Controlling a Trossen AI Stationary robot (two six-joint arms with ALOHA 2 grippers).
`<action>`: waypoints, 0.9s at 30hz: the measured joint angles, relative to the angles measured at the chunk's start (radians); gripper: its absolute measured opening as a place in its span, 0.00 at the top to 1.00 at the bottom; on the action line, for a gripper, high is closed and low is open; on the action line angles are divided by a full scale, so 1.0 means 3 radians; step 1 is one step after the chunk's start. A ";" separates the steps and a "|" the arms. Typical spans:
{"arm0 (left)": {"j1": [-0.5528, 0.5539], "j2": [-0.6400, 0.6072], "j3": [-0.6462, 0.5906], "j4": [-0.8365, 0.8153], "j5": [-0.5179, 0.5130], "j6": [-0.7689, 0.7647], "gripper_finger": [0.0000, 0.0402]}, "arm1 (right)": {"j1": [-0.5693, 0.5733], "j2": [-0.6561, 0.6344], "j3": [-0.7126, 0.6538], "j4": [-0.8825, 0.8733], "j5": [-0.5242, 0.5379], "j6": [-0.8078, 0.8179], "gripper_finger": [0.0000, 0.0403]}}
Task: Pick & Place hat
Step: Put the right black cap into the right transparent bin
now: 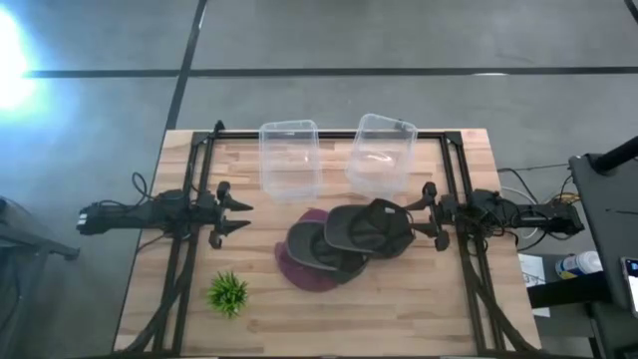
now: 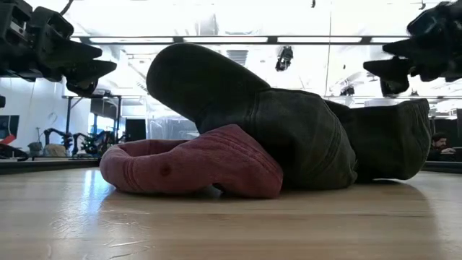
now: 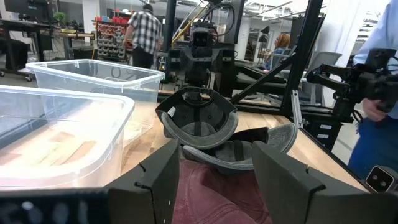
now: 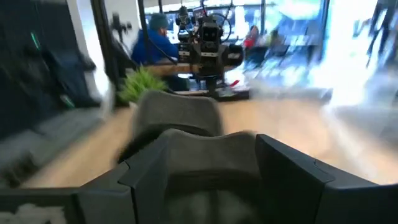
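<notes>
Three caps lie piled at the table's middle. A maroon cap (image 1: 299,269) (image 2: 195,166) is at the bottom. A grey cap (image 1: 317,247) lies on it, and a dark grey cap (image 1: 367,227) (image 3: 199,118) leans upside down on the pile's right. My left gripper (image 1: 249,217) (image 3: 214,168) hovers open to the left of the pile, pointing at it. My right gripper (image 1: 406,219) (image 4: 208,162) is open at the dark cap's right edge. In the low view it (image 2: 393,68) sits higher than the caps.
Two clear plastic bins (image 1: 289,158) (image 1: 381,152) stand side by side behind the caps at the far edge. A small green plant (image 1: 228,292) stands near the left front. The wood in front of the pile is bare. People stand in the room beyond (image 3: 379,93).
</notes>
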 joint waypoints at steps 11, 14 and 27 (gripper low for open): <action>-0.0001 0.0000 0.0000 -0.0001 0.0000 0.0000 0.52 | -0.0001 0.0001 0.0000 0.0057 0.0444 0.2821 0.43; 0.0000 0.0000 0.0000 -0.0001 0.0000 0.0000 0.52 | -0.0001 -0.0003 0.0000 0.0143 0.0650 0.3241 0.43; 0.0000 0.0000 0.0000 -0.0008 -0.0001 0.0000 0.52 | 0.0124 0.0619 0.0105 0.0866 0.1101 0.3490 0.43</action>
